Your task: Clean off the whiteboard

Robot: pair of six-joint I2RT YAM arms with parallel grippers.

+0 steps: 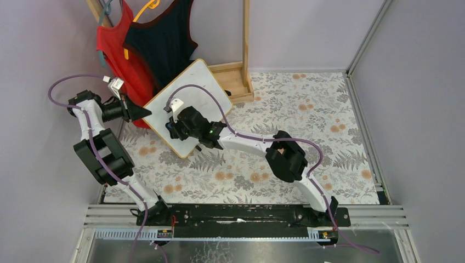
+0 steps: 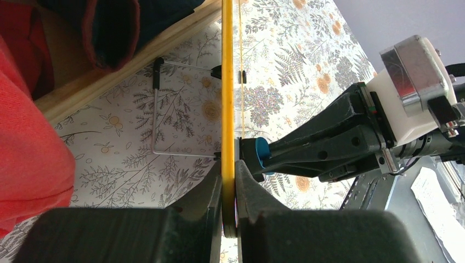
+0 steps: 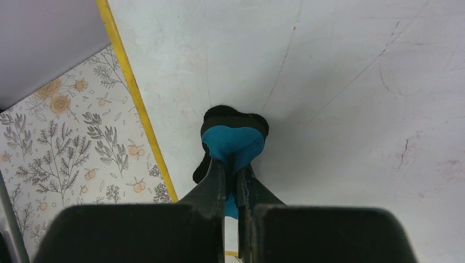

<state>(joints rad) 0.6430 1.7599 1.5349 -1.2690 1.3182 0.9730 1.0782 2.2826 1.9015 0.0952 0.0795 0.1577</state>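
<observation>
Lavender walls all round, a fern-and-flower tablecloth (image 1: 307, 109) is spread over the table, and a wooden clothes rack (image 1: 245, 44) is parked at the far side. The whiteboard (image 1: 208, 76) is set cornerwise, far left of centre, and propped on a wire stand (image 2: 156, 109), with its far corner right by the rack's base. Its left edge is clamped between the pressed-together fingers of the left gripper (image 2: 229, 176), so the board is braced from that side. The blue eraser (image 3: 233, 141) is pinched tight in the right gripper (image 3: 233, 170) and pressed onto the white face, just beside the frame in the board's low left part.

So it all comes down to this: nearly all the rest of the face lies up and to the right of the eraser, away from the clamped edge. The longer side seems to run near-left to far-right, so strokes are probably best run that way. Only the right arm is placed for wiping. Only faint reddish streaks can be made out, no clear writing.

Worth watching: the purple cable (image 1: 189, 86) arches through the air above the face, and the hanging tops (image 1: 164, 38) are close behind the left gripper.
</observation>
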